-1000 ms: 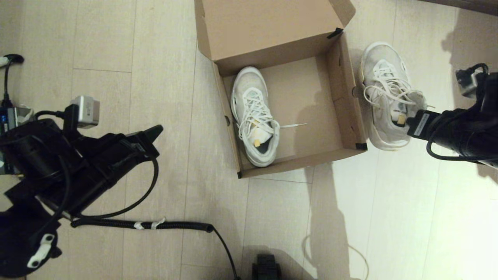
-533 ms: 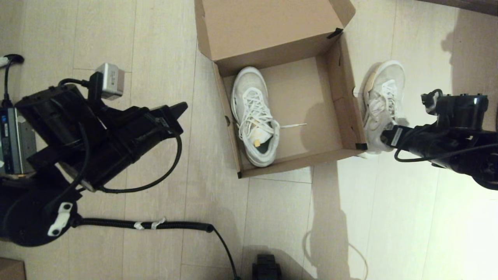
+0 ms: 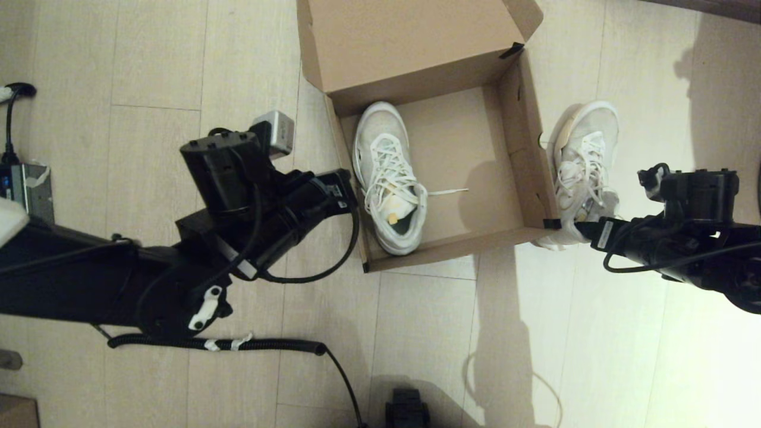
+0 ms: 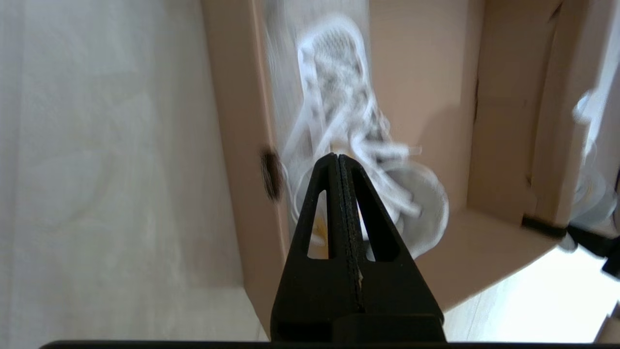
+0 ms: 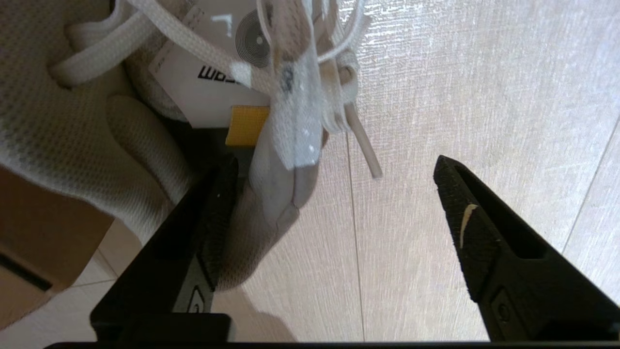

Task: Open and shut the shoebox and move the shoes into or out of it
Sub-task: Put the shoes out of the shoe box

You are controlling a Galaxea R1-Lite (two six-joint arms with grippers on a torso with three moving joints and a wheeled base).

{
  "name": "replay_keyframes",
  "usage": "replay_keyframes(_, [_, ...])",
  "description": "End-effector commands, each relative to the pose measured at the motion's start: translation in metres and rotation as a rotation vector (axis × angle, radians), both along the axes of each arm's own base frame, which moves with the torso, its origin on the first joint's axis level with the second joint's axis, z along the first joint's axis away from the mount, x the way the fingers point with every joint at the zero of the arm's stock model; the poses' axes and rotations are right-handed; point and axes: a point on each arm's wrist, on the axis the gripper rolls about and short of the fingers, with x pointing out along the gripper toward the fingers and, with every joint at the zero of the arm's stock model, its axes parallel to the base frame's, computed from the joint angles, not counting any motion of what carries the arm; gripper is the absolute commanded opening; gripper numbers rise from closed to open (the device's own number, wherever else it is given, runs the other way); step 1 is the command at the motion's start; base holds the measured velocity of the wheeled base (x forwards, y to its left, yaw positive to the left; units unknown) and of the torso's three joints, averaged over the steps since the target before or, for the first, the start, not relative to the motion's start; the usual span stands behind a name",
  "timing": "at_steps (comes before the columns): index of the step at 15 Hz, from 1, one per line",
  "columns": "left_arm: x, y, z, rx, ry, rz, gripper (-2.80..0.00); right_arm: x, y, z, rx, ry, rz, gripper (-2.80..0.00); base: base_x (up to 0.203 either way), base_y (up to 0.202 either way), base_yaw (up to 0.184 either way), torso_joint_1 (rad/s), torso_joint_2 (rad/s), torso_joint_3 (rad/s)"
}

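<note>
Shoebox (image 3: 511, 148): open on the floor, lid flap thrown back at the far side, near wall low and facing the robot.
Shoe inside (image 3: 389, 178): lies along the box's left wall, toe toward the lid, one lace trailing across the bare cardboard bottom.
Shoe outside (image 3: 585, 160): on the floor just beside the box's right wall, heel end next to the taped near corner; in the right wrist view its collar and yellow tag (image 5: 247, 126) sit at the inner finger.
Right gripper (image 3: 585, 229): at the outside shoe's heel, jaws spread wide, gripping nothing; one finger (image 5: 218, 218) lies against the collar, the other stands off over bare floor.
Left gripper (image 3: 342, 196): clenched with nothing between its fingers, just outside the box's left wall, pointing at the shoe inside.
Risk, right side: closing from here would likely pinch only the thin collar or loose laces, so the shoe could sag or slip out when lifted.
Risk, box wall: the right wall stands between this shoe and the inside; a low carry could catch the sole on its rim and shove or tip the box.
Risk, left side: the clenched fingers are close to the left wall, and a push forward could knock it or snag the laces.
Around: a black coiled cable (image 3: 220, 343) lies on the floor under the left arm, which could drag it; a small black object (image 3: 407, 407) sits at the near edge, well apart from the box.
</note>
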Motion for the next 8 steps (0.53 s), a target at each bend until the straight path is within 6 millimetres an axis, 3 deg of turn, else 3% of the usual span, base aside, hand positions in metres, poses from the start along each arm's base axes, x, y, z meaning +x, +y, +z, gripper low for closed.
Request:
replay_keyframes(1, [0.004,-0.016,-0.019,0.02,0.045,-0.027,-2.8,-0.004,0.0,0.003,0.002,-0.012,-0.001,0.0,0.0,0.0,0.0,0.0,0.0,0.0])
replay_keyframes(5, [-0.008,-0.041,-0.033,0.023,0.09,-0.057,-2.8,-0.007,0.004,-0.003,0.0,0.012,0.007,0.0,0.0,0.0,0.0,0.0,0.0,0.0])
replay_keyframes(8, [-0.011,-0.038,-0.054,0.072,0.145,-0.037,-2.8,-0.012,0.003,-0.013,-0.002,0.016,0.008,0.0,0.0,0.0,0.0,0.0,0.0,0.0])
